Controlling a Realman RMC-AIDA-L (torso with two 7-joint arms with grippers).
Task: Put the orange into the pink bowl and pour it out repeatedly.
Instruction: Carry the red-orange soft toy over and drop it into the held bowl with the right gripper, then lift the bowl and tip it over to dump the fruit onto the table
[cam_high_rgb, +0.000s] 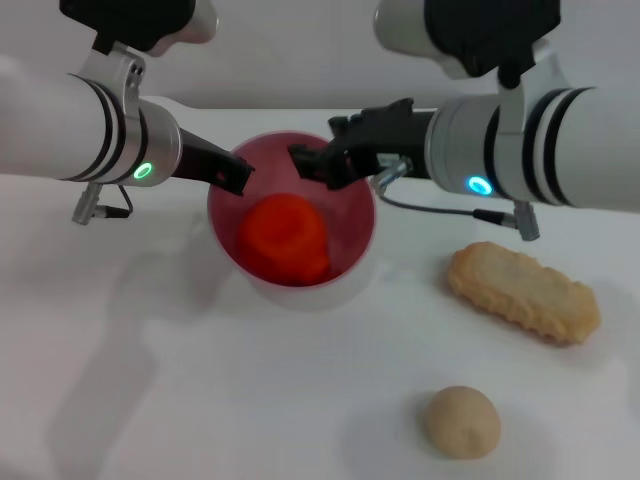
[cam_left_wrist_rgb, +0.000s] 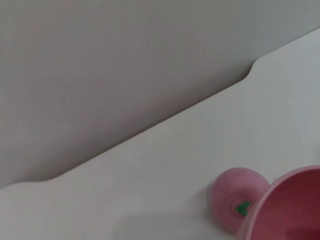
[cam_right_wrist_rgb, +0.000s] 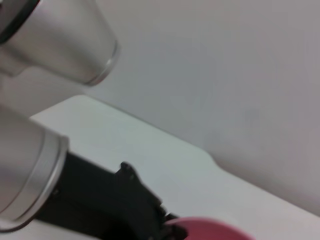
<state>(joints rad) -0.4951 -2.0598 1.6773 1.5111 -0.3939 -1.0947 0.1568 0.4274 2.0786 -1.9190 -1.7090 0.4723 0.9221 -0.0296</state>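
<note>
Left gripper (cam_high_rgb: 236, 176) grips the pink bowl (cam_high_rgb: 352, 262) at its left rim; right gripper (cam_high_rgb: 312, 164) hovers above it.

There was one pink bowl (cam_high_rgb: 292, 225) with one orange (cam_high_rgb: 285, 237) in it; one beige ball (cam_high_rgb: 461, 421) and one long crusty bread piece (cam_high_rgb: 523, 292) lay on the one bench (cam_high_rgb: 200, 400). One small pale pink fruit (cam_left_wrist_rgb: 235, 198) showed by the wrist; two grippers were counted, the left gripper (cam_high_rgb: 228, 172) and the right gripper (cam_high_rgb: 318, 160).

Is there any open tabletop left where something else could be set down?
Yes: the near-left table is bare, beside the ball. The strip between the biscuit and ball is narrower. It's crowded around the bowl, where both grippers hover.
</note>
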